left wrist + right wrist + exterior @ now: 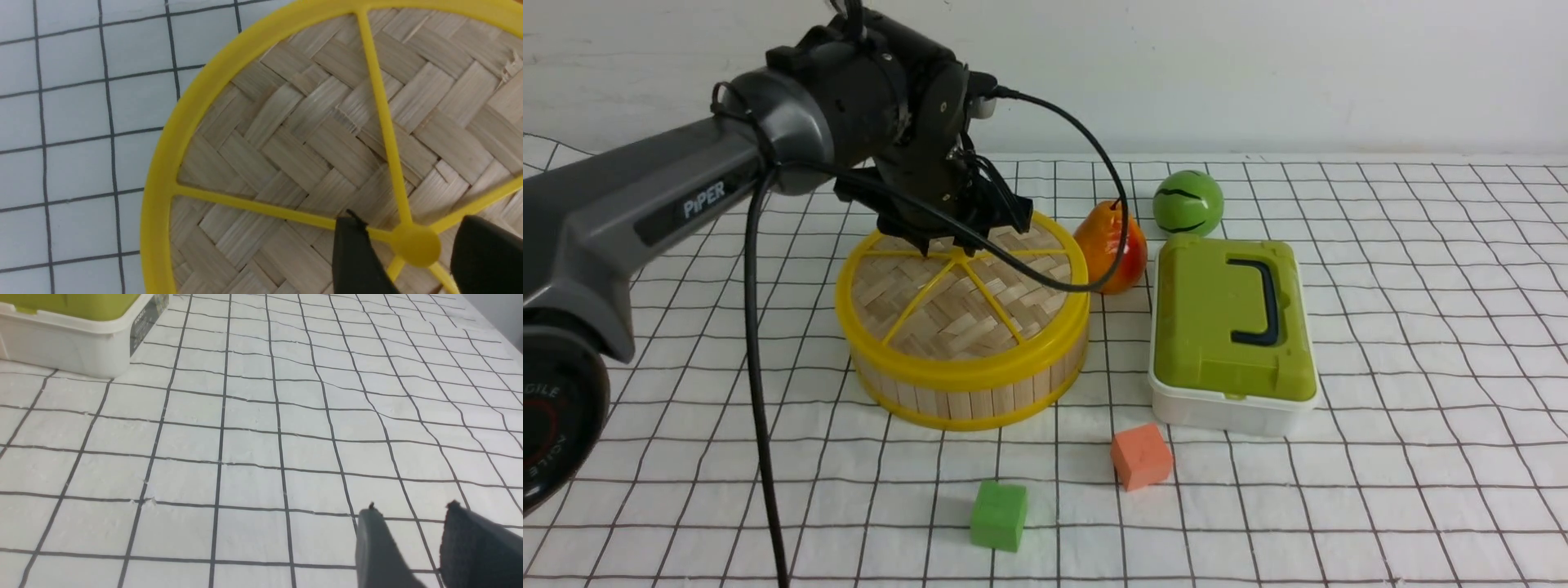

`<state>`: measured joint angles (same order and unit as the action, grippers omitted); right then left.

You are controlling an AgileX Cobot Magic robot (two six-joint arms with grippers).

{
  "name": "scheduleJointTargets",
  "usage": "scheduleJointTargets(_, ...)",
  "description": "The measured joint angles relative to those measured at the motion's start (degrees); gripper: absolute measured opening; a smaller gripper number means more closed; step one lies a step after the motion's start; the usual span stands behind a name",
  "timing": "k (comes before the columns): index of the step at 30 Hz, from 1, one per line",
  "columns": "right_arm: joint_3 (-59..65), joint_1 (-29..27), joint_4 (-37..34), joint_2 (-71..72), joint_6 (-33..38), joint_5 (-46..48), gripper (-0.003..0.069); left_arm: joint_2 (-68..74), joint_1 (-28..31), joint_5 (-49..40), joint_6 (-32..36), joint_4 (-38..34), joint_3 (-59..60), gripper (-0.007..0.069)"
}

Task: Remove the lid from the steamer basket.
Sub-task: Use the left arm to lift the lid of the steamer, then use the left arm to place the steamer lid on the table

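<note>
The lid point(964, 310), woven bamboo with a yellow rim and spokes, sits on the steamer basket point(980, 400) in the middle left of the table. My left gripper point(956, 245) hangs low over the lid's centre. In the left wrist view the lid point(306, 134) fills most of the picture. My left gripper point(410, 228) is open there, with one black finger on each side of the yellow hub point(414, 245). I see no contact with the hub. My right gripper point(412, 510) is open and empty above bare cloth. It is out of the front view.
A white box with a green lid point(1229, 327) stands right of the basket and shows in the right wrist view point(73, 343). An orange-red fruit point(1107, 249) and a green ball point(1188, 202) lie behind. An orange cube point(1141, 456) and a green cube point(999, 514) lie in front.
</note>
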<state>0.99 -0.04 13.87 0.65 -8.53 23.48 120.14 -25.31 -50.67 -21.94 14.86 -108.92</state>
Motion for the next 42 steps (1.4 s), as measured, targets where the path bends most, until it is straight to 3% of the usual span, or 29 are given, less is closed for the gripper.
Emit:
scheduleJointTargets(9, 0.0, 0.0, 0.0, 0.0, 0.0, 0.0, 0.0240, 1.6, 0.0, 1.1, -0.3, -1.0, -0.3, 0.0116)
scheduleJointTargets(18, 0.0, 0.0, 0.0, 0.0, 0.0, 0.0, 0.0240, -1.8, 0.0, 1.1, 0.0, 0.1, -0.1, 0.0113)
scheduleJointTargets(24, 0.0, 0.0, 0.0, 0.0, 0.0, 0.0, 0.0240, -13.2, 1.1, 0.7, 0.0, 6.9, -0.1, 0.0113)
scheduleJointTargets(28, 0.0, 0.0, 0.0, 0.0, 0.0, 0.0, 0.0240, -18.9, 6.4, -1.6, 0.0, 8.9, -0.1, 0.0113)
scheduleJointTargets(33, 0.0, 0.0, 0.0, 0.0, 0.0, 0.0, 0.0240, -20.2, 18.5, -5.7, 0.0, 5.1, 3.3, 0.0113)
scheduleJointTargets(37, 0.0, 0.0, 0.0, 0.0, 0.0, 0.0, 0.0240, -19.6, 23.8, 0.2, -0.3, 1.4, 13.9, 0.0113)
scheduleJointTargets(42, 0.0, 0.0, 0.0, 0.0, 0.0, 0.0, 0.0240, -15.6, 25.5, 9.8, -1.8, 1.1, 25.0, 0.0113)
